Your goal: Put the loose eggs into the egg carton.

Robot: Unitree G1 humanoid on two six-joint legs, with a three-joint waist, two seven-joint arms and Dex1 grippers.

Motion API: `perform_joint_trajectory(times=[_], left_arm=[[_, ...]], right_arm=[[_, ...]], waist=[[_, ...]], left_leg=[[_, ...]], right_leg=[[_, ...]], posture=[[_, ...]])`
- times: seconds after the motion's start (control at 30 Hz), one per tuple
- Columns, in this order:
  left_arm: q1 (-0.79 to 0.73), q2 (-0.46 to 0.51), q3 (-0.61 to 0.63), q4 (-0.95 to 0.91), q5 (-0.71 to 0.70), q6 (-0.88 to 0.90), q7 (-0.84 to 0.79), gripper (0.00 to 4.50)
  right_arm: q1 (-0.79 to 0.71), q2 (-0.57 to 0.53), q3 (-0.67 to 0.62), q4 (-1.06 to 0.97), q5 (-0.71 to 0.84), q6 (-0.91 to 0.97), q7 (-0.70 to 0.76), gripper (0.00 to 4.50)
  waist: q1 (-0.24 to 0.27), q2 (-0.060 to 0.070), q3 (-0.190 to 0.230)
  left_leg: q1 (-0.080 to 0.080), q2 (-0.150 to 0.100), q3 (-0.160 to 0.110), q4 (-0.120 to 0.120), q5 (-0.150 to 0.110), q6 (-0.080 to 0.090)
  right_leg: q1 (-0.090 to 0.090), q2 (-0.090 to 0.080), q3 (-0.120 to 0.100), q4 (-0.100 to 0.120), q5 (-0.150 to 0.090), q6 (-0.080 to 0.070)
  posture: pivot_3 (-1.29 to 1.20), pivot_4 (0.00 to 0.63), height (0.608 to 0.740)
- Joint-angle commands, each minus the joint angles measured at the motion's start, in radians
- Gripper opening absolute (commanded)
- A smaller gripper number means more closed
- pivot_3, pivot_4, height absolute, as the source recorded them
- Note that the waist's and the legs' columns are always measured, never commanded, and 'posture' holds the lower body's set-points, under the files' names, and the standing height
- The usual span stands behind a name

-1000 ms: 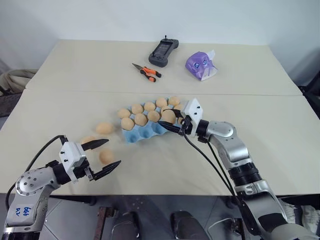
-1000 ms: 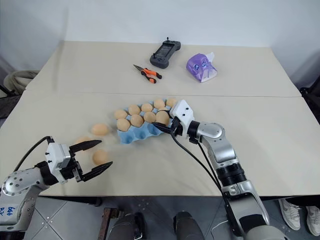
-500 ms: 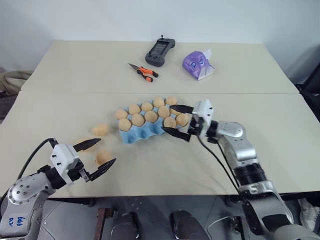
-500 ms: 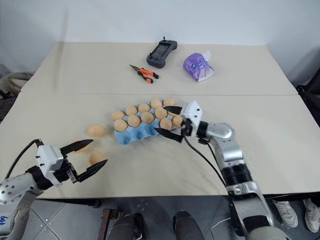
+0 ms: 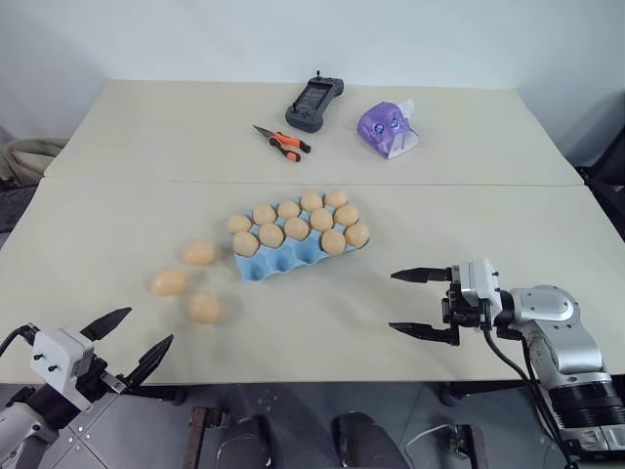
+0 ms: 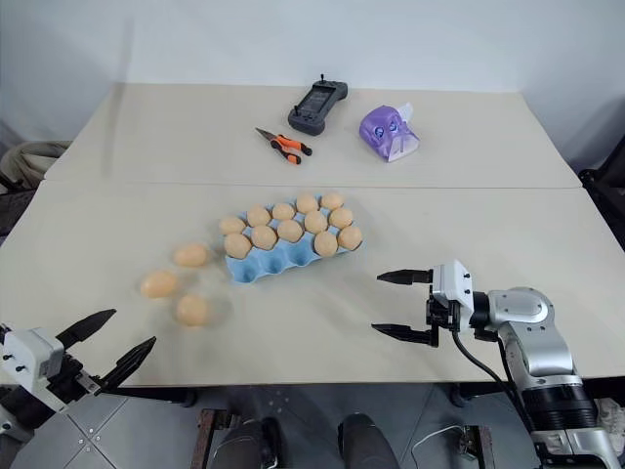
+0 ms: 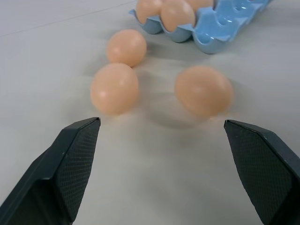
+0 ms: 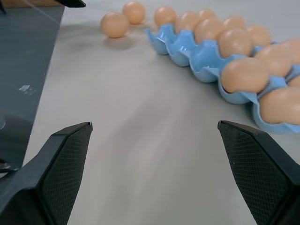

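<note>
Three smooth tan oval eggs (image 5: 182, 281) left of the light-blue moulded carton (image 5: 293, 256) look fragile, rolling: pinch gently mid-body; both tools, left (image 5: 128, 338) and right (image 5: 422, 303), open, empty.

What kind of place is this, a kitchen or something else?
Probably a robot test room, not a kitchen: two plain tables pushed together against a bare wall, with pliers and a handheld controller lying beyond the egg carton.
</note>
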Motion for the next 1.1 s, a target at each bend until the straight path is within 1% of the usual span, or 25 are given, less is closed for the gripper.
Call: perform_joint_trajectory(times=[0.03, 0.17, 0.23, 0.4, 0.6, 0.73, 0.83, 1.03, 1.1], left_arm=[[0.022, 0.006, -0.006, -0.047, -0.032, 0.009, -0.022, 4.50], [-0.011, 0.007, -0.065, -0.070, -0.008, 0.042, -0.002, 4.50], [-0.042, 0.008, -0.106, -0.084, 0.006, 0.058, 0.014, 4.50], [-0.108, -0.003, -0.198, -0.089, 0.045, 0.094, 0.065, 4.50], [-0.222, -0.039, -0.307, -0.018, 0.146, 0.078, 0.155, 4.50], [-0.274, -0.052, -0.364, 0.040, 0.188, 0.087, 0.171, 4.50], [-0.295, -0.055, -0.380, 0.061, 0.198, 0.074, 0.173, 3.93], [-0.315, -0.033, -0.369, 0.081, 0.202, 0.060, 0.161, 2.00], [-0.333, -0.027, -0.358, 0.073, 0.173, 0.050, 0.137, 1.81]], right_arm=[[-0.002, 0.002, -0.018, -0.004, -0.007, -0.034, -0.009, 4.49], [-0.005, 0.006, -0.013, 0.007, -0.018, -0.037, -0.022, 4.49], [-0.004, 0.008, -0.010, 0.000, -0.019, -0.029, -0.029, 4.49], [0.004, 0.009, -0.007, -0.017, -0.017, -0.013, -0.038, 4.49], [0.026, 0.002, -0.014, -0.060, -0.010, 0.019, -0.061, 4.49], [0.034, 0.001, -0.023, -0.082, -0.010, 0.037, -0.088, 4.49], [0.034, -0.001, -0.027, -0.094, -0.008, 0.045, -0.102, 4.50], [0.045, 0.002, -0.028, -0.113, -0.010, 0.053, -0.131, 4.50], [0.053, 0.003, -0.031, -0.118, -0.012, 0.055, -0.145, 4.50]], waist=[[0.000, 0.000, 0.000], [0.004, 0.000, 0.000], [0.012, 0.000, 0.000], [0.026, 0.000, 0.000], [0.027, 0.000, 0.000], [0.027, 0.000, 0.000], [0.026, 0.001, 0.000], [0.029, 0.000, 0.000], [0.029, 0.000, 0.000]], left_leg=[[0.000, 0.000, 0.000, 0.000, -0.001, 0.000], [-0.001, -0.001, 0.000, 0.000, -0.001, -0.001], [-0.001, -0.001, -0.001, 0.000, 0.001, 0.002], [-0.002, 0.000, -0.001, 0.000, 0.001, 0.002], [-0.002, -0.001, -0.001, 0.001, 0.001, 0.002], [-0.002, -0.001, -0.001, 0.002, 0.001, 0.002], [-0.002, -0.001, -0.001, 0.002, 0.001, 0.002], [-0.001, 0.000, -0.001, 0.002, 0.002, 0.001], [-0.001, 0.000, -0.001, 0.002, 0.002, 0.001]], right_leg=[[0.001, 0.000, -0.001, -0.001, 0.000, 0.000], [0.002, -0.001, -0.007, -0.004, 0.000, 0.000], [0.002, -0.001, -0.008, -0.006, 0.000, 0.000], [0.001, 0.002, -0.008, -0.007, 0.000, 0.000], [0.002, 0.002, -0.008, -0.006, 0.000, 0.000], [0.001, 0.002, -0.008, -0.006, 0.000, 0.001], [0.001, 0.003, -0.008, -0.005, 0.000, 0.001], [0.001, 0.002, -0.008, -0.004, 0.000, 0.001], [0.001, 0.002, -0.008, -0.004, 0.000, 0.001]], posture=[[0.00, 0.150, 0.740], [0.00, 0.150, 0.740], [0.00, 0.150, 0.740], [0.00, 0.150, 0.740], [0.00, 0.150, 0.740], [0.00, 0.150, 0.740], [0.00, 0.150, 0.740], [0.00, 0.150, 0.740], [0.00, 0.150, 0.740]])
